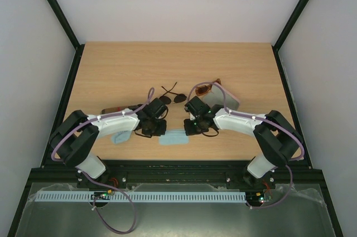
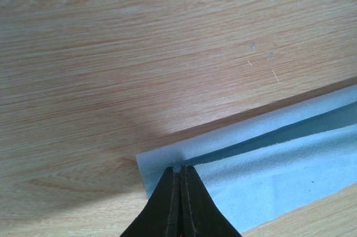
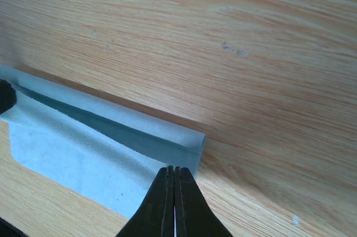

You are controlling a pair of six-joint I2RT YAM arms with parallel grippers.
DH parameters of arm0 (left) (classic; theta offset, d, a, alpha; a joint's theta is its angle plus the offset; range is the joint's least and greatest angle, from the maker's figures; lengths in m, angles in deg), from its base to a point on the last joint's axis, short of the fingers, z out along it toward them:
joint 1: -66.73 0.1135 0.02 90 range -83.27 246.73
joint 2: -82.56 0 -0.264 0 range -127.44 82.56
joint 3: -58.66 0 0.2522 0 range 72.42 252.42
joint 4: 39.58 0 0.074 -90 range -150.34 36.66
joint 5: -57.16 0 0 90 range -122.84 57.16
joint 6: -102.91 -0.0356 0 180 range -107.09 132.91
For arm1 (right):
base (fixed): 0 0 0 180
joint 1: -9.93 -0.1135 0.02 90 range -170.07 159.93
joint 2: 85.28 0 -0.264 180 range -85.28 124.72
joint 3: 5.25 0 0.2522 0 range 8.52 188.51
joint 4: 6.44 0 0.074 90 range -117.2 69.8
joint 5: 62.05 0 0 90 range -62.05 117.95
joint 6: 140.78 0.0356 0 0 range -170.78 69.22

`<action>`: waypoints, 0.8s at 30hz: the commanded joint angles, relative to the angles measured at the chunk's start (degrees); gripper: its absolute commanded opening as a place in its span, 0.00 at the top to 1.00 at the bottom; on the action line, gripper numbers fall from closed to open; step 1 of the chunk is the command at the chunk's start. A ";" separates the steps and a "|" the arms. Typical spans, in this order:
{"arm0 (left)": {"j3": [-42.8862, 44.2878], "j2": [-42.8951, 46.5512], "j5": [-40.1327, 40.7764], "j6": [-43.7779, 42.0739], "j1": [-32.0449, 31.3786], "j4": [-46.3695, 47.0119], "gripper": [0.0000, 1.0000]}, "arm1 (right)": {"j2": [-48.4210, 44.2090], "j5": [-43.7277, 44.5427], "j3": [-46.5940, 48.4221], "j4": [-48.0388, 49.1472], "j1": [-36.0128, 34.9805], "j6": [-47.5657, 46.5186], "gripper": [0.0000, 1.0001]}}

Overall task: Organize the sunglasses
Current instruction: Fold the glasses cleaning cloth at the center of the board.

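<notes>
**A:** Where did the sunglasses lie?
**B:** Mid-surface (image 1: 111,69). The thin black wire aviators (image 1: 178,98) sat just left of the thick reddish-brown plastic pair (image 1: 204,88), which lay against a flat light grey case (image 1: 227,103).
**A:** And the claws?
**B:** Both were pressed together. The left claw (image 2: 179,170) and right claw (image 3: 174,169) met opposite ends of a soft, folded blue cloth (image 2: 279,178).

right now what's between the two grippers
A folded light blue cloth spans the gap, left gripper at one end, right gripper at the other; top view shows it.
</notes>
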 commanded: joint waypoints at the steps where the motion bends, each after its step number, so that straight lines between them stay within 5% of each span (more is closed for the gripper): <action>1: -0.93 1.83 -0.07 0.81 -0.44 -1.46 0.98 | -0.84 0.97 -1.01 -1.42 -0.43 0.39 0.99; 24: -2.40 1.53 -0.83 1.09 -1.23 -0.80 0.91 | 1.18 0.17 -1.93 0.23 -1.05 0.02 0.99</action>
